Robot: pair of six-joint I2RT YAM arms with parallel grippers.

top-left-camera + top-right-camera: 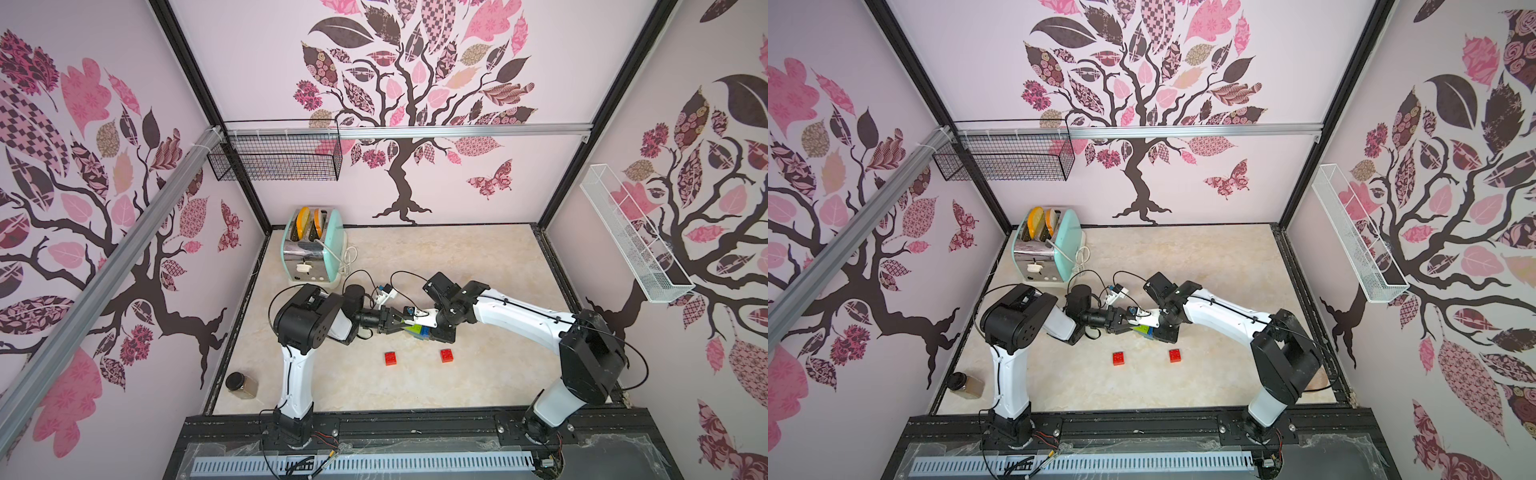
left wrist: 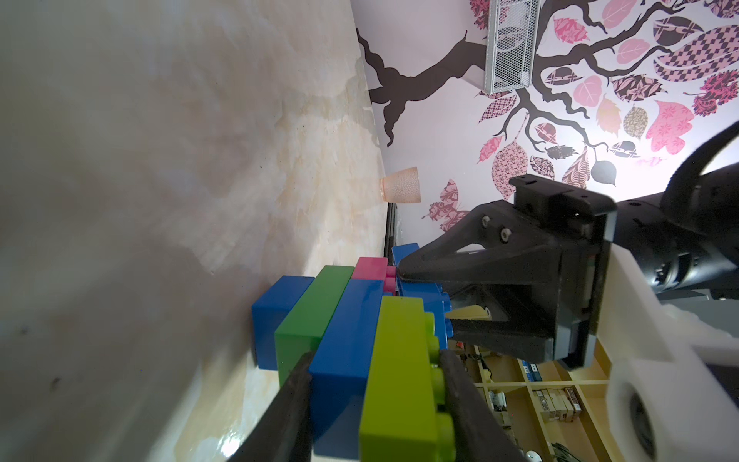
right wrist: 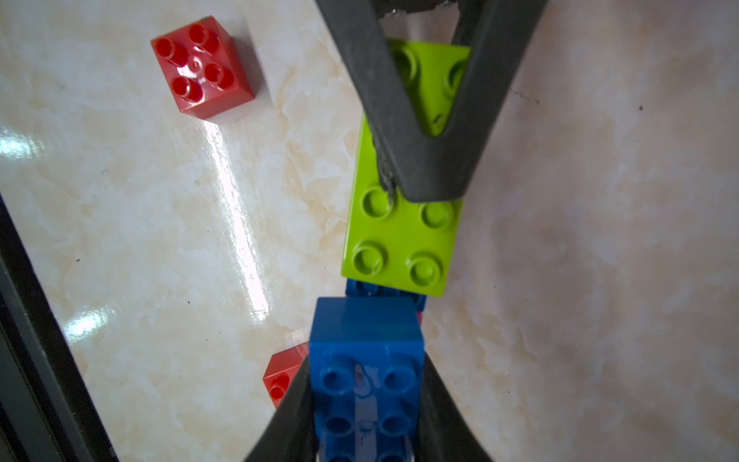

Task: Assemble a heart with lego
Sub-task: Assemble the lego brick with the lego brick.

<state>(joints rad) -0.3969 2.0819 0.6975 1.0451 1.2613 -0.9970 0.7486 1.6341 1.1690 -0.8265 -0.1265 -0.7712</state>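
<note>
Mid-table, both grippers meet on the heart (image 2: 360, 320), a part-built cluster of blue, dark green, lime (image 1: 413, 328) and pink (image 2: 370, 267) lego. My left gripper (image 2: 374, 356) is shut across its lime and blue layers. My right gripper (image 3: 366, 360) is shut on a blue brick (image 3: 366, 340) that is held at the end of the lime brick (image 3: 400, 232), just above the blue layer below. Two red bricks (image 1: 390, 358) (image 1: 447, 355) lie loose on the table in front of the grippers, apart from each other and from the cluster.
A mint toaster (image 1: 313, 253) with bread stands at the back left, its cord trailing beside it. A brown jar (image 1: 241, 384) sits at the front left corner and a pink cup (image 2: 401, 185) by the right wall. Wire baskets (image 1: 274, 156) (image 1: 636, 237) hang on the walls.
</note>
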